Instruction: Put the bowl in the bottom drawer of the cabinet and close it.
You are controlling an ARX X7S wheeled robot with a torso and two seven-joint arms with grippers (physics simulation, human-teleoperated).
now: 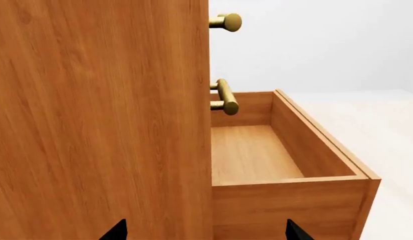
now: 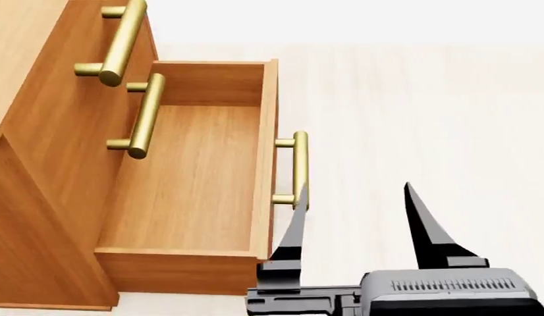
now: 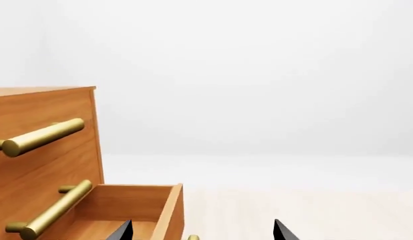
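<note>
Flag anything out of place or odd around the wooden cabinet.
Nothing looks damaged or askew. The orange-brown wooden bottom drawer of the cabinet stands pulled out and empty; no bowl shows in any view. One open gripper hovers beside its brass bar handle.

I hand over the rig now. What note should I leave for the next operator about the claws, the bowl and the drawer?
Left claw: open, empty, facing the side of the cabinet.
Right claw: open, empty, one finger close to the handle of the bottom drawer.
Bottom drawer: pulled out, nothing inside.
Bowl: not in any view.
Done: the drawer is open.
Left: find the bowl, place it in the drawer, push the drawer shut.
</note>
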